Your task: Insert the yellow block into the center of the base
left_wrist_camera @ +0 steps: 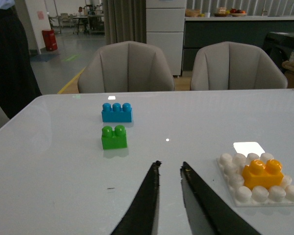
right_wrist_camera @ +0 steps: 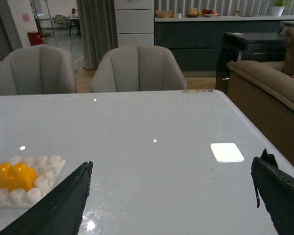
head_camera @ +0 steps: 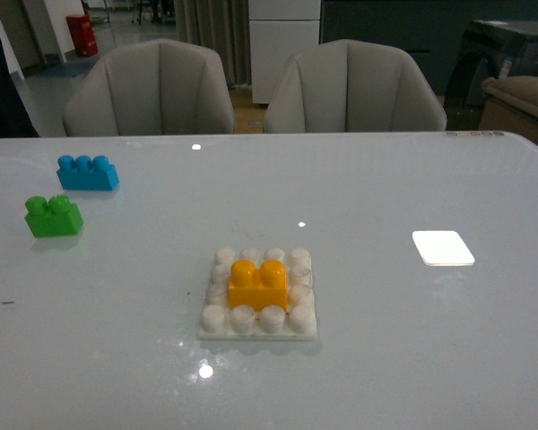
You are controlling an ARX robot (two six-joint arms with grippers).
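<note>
Glossy white tabletop (head_camera: 386, 358) carries our base (head_camera: 258, 330) with the yellow block (head_camera: 257, 283) seated at its centre. Only wrist views show us our tools: left tool (left_wrist_camera: 170, 169) nearly closed, empty; right tool (right_wrist_camera: 174, 169) spread wide

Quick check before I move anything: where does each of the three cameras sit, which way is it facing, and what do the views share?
Front: on the body, facing across the table toward two chairs; no arm shows.
Left wrist: behind the left pincer, narrowly parted; sees the green brick and blue brick.
Right wrist: behind the wide-open right pincer; sees the white patch.
All three show the yellow block seated on the base.
</note>
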